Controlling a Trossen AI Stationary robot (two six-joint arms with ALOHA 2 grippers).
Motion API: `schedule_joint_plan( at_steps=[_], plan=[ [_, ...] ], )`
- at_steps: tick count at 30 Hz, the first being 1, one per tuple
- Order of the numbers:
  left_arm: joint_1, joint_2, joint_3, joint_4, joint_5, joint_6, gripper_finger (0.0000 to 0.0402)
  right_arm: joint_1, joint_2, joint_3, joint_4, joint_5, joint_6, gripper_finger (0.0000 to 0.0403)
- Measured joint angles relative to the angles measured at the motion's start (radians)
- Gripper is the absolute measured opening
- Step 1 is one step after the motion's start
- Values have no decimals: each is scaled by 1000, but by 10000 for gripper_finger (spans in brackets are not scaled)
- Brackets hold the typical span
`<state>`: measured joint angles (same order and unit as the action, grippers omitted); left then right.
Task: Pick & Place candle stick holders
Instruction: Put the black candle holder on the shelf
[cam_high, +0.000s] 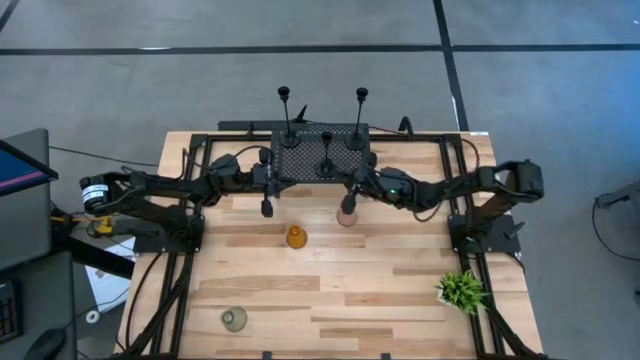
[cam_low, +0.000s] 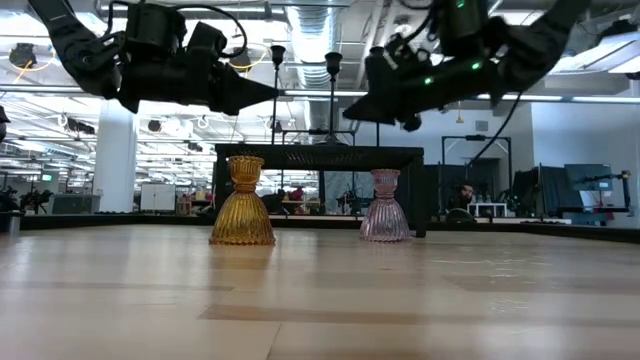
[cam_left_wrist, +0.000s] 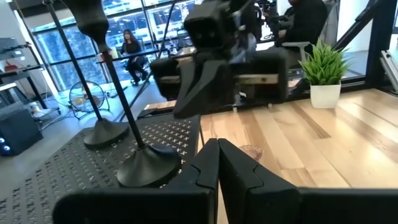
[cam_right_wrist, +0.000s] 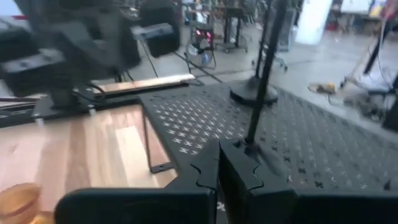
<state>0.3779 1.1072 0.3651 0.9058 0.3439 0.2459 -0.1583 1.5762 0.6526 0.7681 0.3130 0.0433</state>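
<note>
Spanning the scene, largest down to smallest:
Wooden table (cam_high: 400, 290): pale planks, carrying everything below.
Black perforated rack (cam_high: 300, 160): at the table's far edge, centred, raised on thin legs.
Left arm: reached in from the left side, above the table in front of the rack.
Left gripper (cam_high: 267, 208): fingers pressed together, holding nothing, hung above the boards just in front of the rack's left end.
Right arm: reached in from the right side, likewise above the table.
Right gripper (cam_high: 349, 203): fingers pressed together, empty, poised near the rack's front edge, behind and left of the pink holder.
Potted plant (cam_high: 461, 290): near the table's right edge, toward the front.
Slim black candle stick holders: three, upright on the rack; one at its left (cam_high: 288, 138), one at its right (cam_high: 357, 138), one in the middle nearer the front edge (cam_high: 326, 165).
Amber holder (cam_high: 295, 237): upright on the boards, in front of the rack, left of the pink one and apart from it.
Pink holder (cam_high: 347, 217): upright on the boards, just in front of the rack.
Grey-green holder (cam_high: 234, 319): alone near the front-left corner, well apart from the rest.
</note>
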Motion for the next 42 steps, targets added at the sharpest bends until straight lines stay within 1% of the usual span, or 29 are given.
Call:
schedule_joint_plan(
  at_steps=[6,11,33,35,40,42],
  plan=[
    [1,0,-1,0,0,0,5,-37,61,52,-84,1,37,0],
    [3,0,-1,0,0,0,5,-44,68,74,-108,1,37,0],
    [3,0,-1,0,0,0,5,-51,67,83,-77,10,38,0],
    [3,0,-1,0,0,0,5,-51,67,105,-103,28,37,0],
    [3,0,-1,0,0,0,5,-48,67,175,-241,37,38,0],
    [3,0,-1,0,0,0,5,-41,67,199,-274,74,37,0]
  ],
)
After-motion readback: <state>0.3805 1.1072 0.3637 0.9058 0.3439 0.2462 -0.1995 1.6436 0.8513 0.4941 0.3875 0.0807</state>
